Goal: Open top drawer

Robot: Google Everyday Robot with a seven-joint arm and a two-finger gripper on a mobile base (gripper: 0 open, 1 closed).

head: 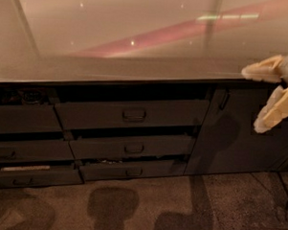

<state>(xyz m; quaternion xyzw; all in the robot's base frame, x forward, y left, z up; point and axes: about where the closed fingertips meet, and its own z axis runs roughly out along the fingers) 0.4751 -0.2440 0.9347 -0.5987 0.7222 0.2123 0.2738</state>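
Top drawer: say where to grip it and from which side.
Grip the central bar handle of the top drawer from the front: the bar lies horizontal on a flat front. The end effector hangs open at far right, by the cabinet door.

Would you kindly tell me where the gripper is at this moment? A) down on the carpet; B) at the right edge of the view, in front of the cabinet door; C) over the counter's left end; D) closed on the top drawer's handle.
B: the gripper hangs at the right edge in front of the cabinet door, fingers spread, well to the right of the top drawer.
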